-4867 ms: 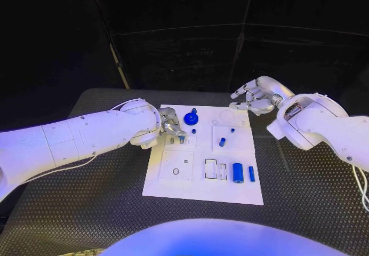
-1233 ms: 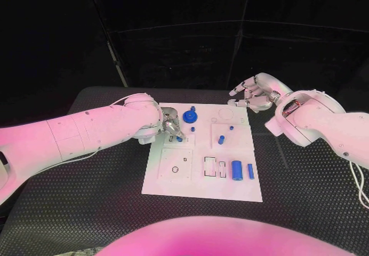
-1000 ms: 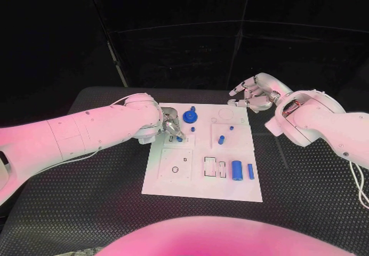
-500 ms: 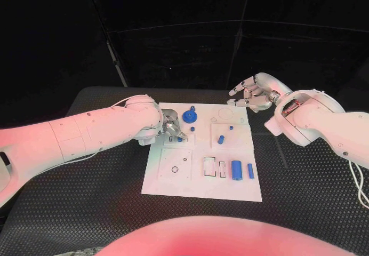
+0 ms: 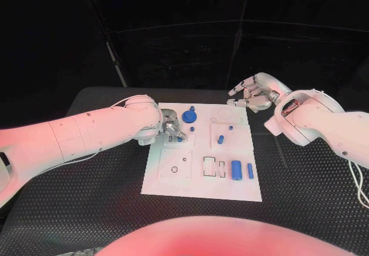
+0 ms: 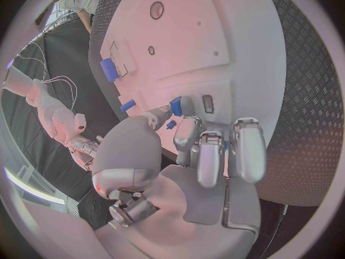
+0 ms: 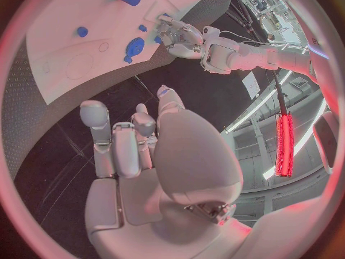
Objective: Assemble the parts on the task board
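Note:
The white task board (image 5: 201, 184) lies in the middle of the table. My left hand (image 5: 170, 127) hovers over its far left part and has a small blue part (image 6: 176, 105) between thumb and finger, already in its slot there. A blue knob (image 5: 190, 116) stands at the board's far edge, with a blue peg (image 5: 221, 140) near the middle. A blue cylinder (image 5: 237, 169) and a thin blue bar (image 5: 250, 170) lie near the right edge. My right hand (image 5: 250, 95) hangs past the board's far right corner, fingers apart and holding nothing.
The board has empty rectangular cutouts (image 5: 210, 167) beside the cylinder and a square plate with a small ring (image 5: 175, 170) on its near left. Black ribbed table (image 5: 85, 202) surrounds the board. The right wrist view shows my left hand (image 7: 180, 37) at the board's edge.

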Available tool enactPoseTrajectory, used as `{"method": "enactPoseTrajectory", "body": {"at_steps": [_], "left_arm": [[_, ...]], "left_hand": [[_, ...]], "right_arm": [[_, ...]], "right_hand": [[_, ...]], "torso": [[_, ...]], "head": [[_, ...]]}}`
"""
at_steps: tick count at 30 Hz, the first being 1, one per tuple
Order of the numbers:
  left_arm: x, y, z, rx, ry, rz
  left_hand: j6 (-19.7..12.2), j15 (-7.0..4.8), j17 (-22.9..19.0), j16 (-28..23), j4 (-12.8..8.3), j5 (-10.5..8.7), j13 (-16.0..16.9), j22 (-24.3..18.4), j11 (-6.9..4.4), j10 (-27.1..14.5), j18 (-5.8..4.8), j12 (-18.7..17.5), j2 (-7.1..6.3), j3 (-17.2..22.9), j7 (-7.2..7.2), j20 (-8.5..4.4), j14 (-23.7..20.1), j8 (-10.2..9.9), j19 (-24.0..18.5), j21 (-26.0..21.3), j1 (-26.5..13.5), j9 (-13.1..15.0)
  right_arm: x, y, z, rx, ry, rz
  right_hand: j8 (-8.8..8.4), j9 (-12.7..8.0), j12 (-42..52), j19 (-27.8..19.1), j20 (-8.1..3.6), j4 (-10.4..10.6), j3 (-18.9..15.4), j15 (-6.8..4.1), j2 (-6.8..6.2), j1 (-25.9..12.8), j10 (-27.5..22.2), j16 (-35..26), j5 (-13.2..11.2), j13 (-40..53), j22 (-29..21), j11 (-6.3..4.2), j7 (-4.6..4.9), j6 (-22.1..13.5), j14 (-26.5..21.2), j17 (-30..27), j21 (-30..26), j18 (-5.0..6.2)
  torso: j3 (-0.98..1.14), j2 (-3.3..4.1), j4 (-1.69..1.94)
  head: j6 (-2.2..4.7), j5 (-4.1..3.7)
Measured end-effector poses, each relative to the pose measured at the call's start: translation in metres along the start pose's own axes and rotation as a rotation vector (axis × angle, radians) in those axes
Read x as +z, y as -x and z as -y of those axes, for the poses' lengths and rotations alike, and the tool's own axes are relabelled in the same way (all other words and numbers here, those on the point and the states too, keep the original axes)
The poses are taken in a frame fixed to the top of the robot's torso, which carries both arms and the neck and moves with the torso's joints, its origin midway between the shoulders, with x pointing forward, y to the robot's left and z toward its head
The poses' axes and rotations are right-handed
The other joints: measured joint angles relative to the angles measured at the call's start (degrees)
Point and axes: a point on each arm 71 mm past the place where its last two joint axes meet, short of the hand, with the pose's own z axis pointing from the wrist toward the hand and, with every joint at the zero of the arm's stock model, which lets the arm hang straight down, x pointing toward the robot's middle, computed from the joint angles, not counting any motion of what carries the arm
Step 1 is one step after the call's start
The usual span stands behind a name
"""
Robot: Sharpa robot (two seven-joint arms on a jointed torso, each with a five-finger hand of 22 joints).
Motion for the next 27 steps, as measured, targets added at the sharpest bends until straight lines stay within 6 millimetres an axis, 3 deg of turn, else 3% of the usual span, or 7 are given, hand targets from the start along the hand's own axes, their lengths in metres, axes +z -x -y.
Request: {"method": "enactPoseTrajectory", "body": {"at_steps": [10, 13, 23, 27], "left_arm": [[-0.008, 0.006, -0.003, -0.022, -0.011, 0.018], [-0.013, 0.015, 0.000, -0.036, -0.026, 0.038], [-0.028, 0.039, 0.004, -0.061, -0.054, 0.092], [-0.033, 0.052, 0.003, -0.056, -0.052, 0.107]], "left_hand": [[-0.1, 0.00, 0.0, 0.0, 4.5, -0.24, -1.1, 0.0, 0.02, 0.0, 0.00, -0.6, -0.95, -9.7, 0.26, 0.00, 0.0, 0.0, 0.0, -0.3, -2.4, 0.0], [-0.6, 0.00, 0.0, 0.0, 6.1, -1.38, -1.5, 0.0, 0.11, -0.5, 0.00, -0.7, -0.95, -13.0, 0.27, 0.00, 0.0, 0.0, 0.0, -0.7, -2.4, 0.0], [-1.3, 0.00, 0.0, 0.0, 6.9, -1.69, -2.6, -0.3, 0.45, -1.3, 0.01, -1.7, 0.39, -16.9, 0.62, 0.20, 0.0, 0.0, -0.4, -1.5, -1.0, -0.2], [-4.1, 0.05, 0.0, 0.0, 6.8, -1.69, -5.7, -2.8, 1.27, -4.0, 0.01, -4.6, 1.33, -19.2, 1.71, 0.73, 0.0, -1.9, -2.0, -3.5, 1.0, -1.2]], "right_arm": [[0.000, 0.001, 0.001, -0.001, -0.002, 0.002], [0.000, 0.001, 0.002, -0.002, -0.004, 0.003], [0.001, 0.002, 0.005, -0.004, -0.009, 0.007], [0.001, 0.003, 0.005, -0.004, -0.011, 0.008]], "right_hand": [[0.00, -0.1, 0.0, 0.0, 0.00, 0.2, -0.2, 0.00, -0.01, -0.5, 0.0, 0.0, 0.0, -0.1, -0.2, 0.00, 0.00, 0.0, 0.0, 0.0, 0.0, 0.00], [0.00, -0.1, 0.0, 0.0, 0.00, 0.2, -0.2, 0.00, -0.01, -0.5, 0.0, 0.0, 0.0, -0.1, -0.2, 0.00, 0.00, 0.0, 0.0, 0.0, 0.0, 0.00], [0.00, 0.0, 0.0, 0.0, 0.00, 0.4, -0.4, 0.00, -0.01, -0.5, 0.0, 0.0, 0.0, -0.1, -0.3, 0.00, 0.00, 0.0, 0.0, 0.0, -0.2, 0.00], [0.00, 0.0, 0.0, 0.0, 0.00, 0.4, -0.4, 0.00, -0.01, -0.5, 0.0, 0.0, 0.0, -0.1, -0.3, 0.00, 0.00, 0.0, 0.0, 0.0, -0.2, 0.00]], "torso": [[-0.04, 0.00, 0.04], [-0.04, -0.01, 0.03], [-0.01, -0.02, 0.03], [0.01, -0.01, 0.03]], "head": [[0.24, -0.13], [0.31, -0.13], [0.58, -0.17], [0.68, -0.29]]}}
